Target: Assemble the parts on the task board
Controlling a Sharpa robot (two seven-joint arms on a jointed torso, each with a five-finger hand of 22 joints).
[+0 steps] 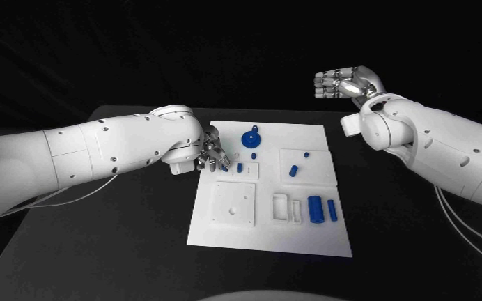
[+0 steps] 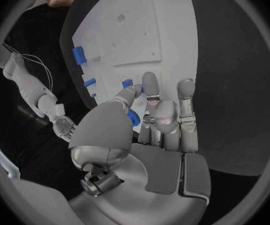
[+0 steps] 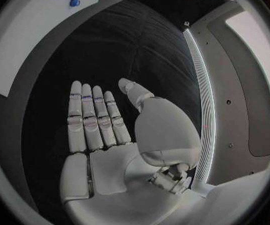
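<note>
The black bench [image 1: 120,245] carries the white task board [image 1: 271,238] at its middle. The left hand [image 1: 211,155] reaches down at the board's left edge, fingers [image 2: 150,87] closing on a small blue part [image 2: 132,118]. The right hand [image 1: 343,83] hovers off the board's far right corner, fingers straight, holding nothing. More blue parts [image 1: 322,209] lie across the board.

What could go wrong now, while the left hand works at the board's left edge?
1. The left hand has its fingers down at a small blue part on the board; such a small piece could slip out.
2. Other blue parts lie loose on the board, so a push from the hand might shift them.
3. The right hand is raised away and open, so it cannot steady the board.
</note>
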